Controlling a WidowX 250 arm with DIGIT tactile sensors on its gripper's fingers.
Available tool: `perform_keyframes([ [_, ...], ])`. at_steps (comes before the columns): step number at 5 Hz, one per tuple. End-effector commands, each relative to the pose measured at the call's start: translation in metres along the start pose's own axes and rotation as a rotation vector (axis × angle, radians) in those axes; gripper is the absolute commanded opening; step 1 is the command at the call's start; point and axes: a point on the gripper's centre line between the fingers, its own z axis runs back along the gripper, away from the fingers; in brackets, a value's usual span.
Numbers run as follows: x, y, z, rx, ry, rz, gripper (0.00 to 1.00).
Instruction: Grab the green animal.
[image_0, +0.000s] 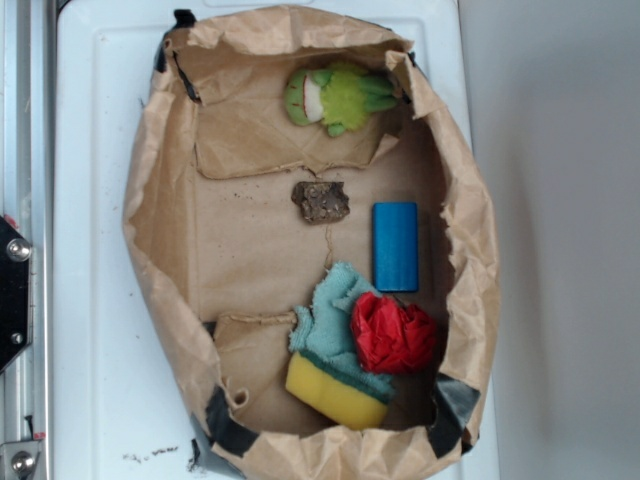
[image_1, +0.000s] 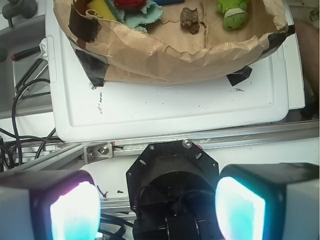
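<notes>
Lime-green plush frog (image_0: 335, 97) (white belly showing) on its side, bag's far end

Crumpled matt brown paper bag (image_0: 170, 220), patched with black tape (image_1: 82, 25). Fuzzy plush green animal (image_0: 335, 97). Fluffy teal cloth (image_0: 330, 320). Porous yellow sponge (image_0: 330, 395). Smooth blue block (image_0: 395, 245). Glossy white plastic tray (image_1: 175, 107). Brushed metal rail (image_1: 225, 140).

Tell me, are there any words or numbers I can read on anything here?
None can be read.
White tray: a small raised mark, maybe a brand, sits in its middle in the wrist view, too blurred to read.
Blue block, green plush frog, yellow sponge, brown paper bag: no writing shows.
</notes>
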Motion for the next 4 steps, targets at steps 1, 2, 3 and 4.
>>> perform_keyframes([
  [1,0.0,0.0,0.0,0.0,0.0,0.0,1.0],
  [2,0.047,-0.005,-0.023,0.011,-0.022,0.056,1.0],
  [3,0.097,0.008,-0.042,0.01,-0.05,0.136,1.0],
  [4,0.133,0.02,-0.057,0.005,-0.053,0.151,1.0],
])
